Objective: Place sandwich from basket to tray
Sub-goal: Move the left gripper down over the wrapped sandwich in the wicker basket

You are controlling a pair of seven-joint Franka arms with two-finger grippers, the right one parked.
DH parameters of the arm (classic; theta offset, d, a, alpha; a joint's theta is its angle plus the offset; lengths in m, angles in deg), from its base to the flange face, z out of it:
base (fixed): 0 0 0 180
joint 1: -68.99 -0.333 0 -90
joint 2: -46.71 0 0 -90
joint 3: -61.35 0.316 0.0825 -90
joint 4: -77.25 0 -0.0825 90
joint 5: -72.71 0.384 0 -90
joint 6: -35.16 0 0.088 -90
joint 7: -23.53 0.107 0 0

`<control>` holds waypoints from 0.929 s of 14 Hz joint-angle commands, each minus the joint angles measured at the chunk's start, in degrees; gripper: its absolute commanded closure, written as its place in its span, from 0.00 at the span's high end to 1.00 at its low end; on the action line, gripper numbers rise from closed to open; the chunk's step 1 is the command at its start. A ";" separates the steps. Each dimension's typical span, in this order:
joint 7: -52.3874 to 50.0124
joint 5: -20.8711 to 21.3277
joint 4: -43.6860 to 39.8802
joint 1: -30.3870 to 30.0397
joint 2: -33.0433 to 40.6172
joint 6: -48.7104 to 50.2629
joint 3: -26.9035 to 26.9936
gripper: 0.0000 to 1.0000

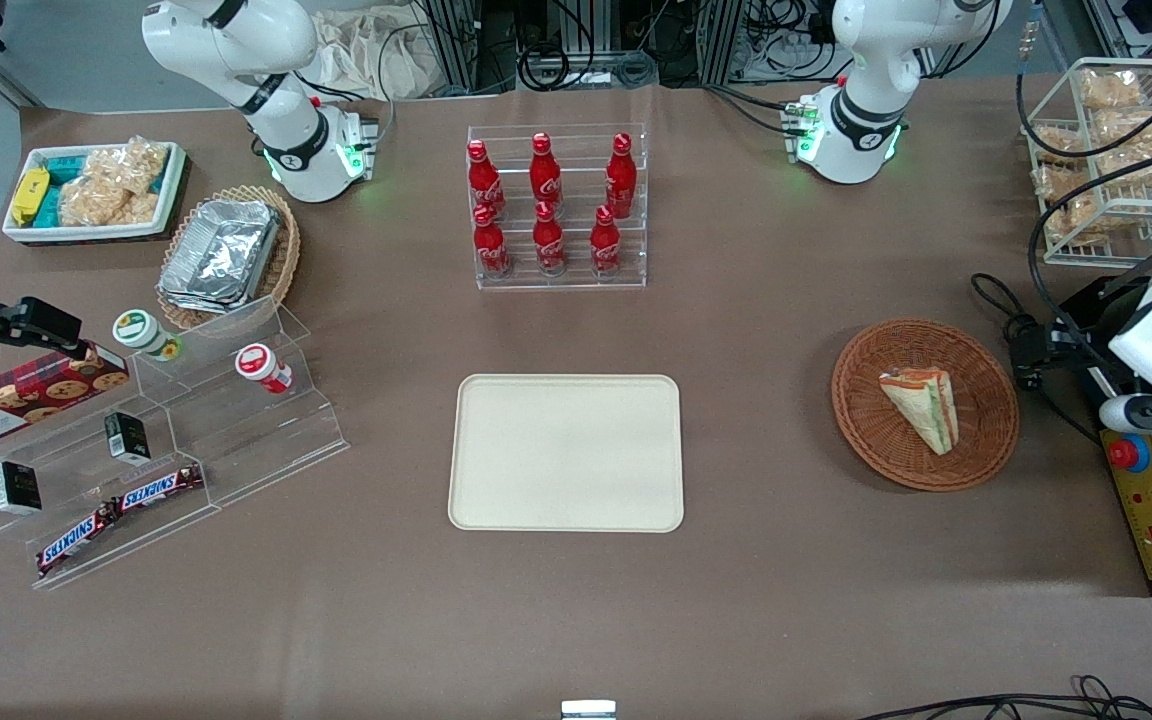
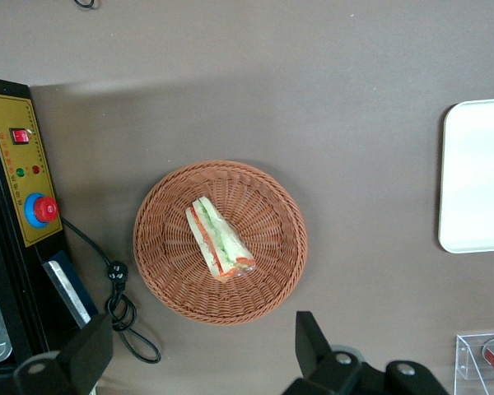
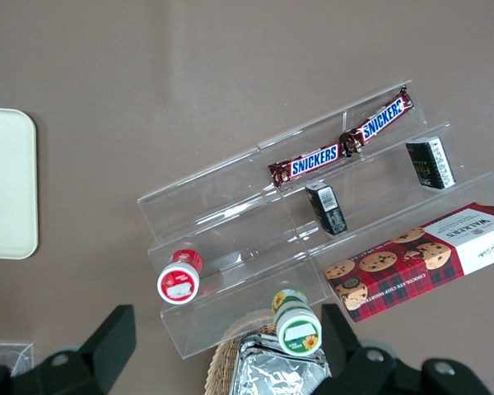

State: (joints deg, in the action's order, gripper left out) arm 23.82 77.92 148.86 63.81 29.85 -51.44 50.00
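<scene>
The sandwich, a wrapped white-bread wedge with green and orange-red filling, lies in the round reddish-brown wicker basket. The cream tray lies flat and bare near the table's middle, toward the parked arm from the basket. My gripper hangs above the table beside the basket's rim, toward the working arm's end. It is open, with its black fingers spread wide and nothing between them. It touches neither basket nor sandwich.
A black control box with a red stop button and a looped black cable lie close to the basket. An acrylic rack of red bottles stands farther from the camera than the tray. A stepped acrylic shelf of snacks sits toward the parked arm's end.
</scene>
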 commanded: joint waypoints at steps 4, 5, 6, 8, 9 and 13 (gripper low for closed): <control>-0.55 0.50 1.07 0.79 0.34 1.17 -0.43 0.99; -2.12 0.24 2.73 0.88 0.52 1.44 -0.69 0.99; -2.75 0.24 4.66 0.70 0.69 3.96 -1.48 0.99; -2.66 0.33 6.08 0.53 0.61 5.48 -1.48 0.99; -2.32 0.50 6.53 0.26 0.17 5.39 -1.40 0.99; -3.01 2.25 15.63 -1.67 -0.10 -1.43 -1.05 0.98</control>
State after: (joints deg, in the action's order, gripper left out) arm 21.93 78.68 158.82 63.35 28.84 -48.59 49.10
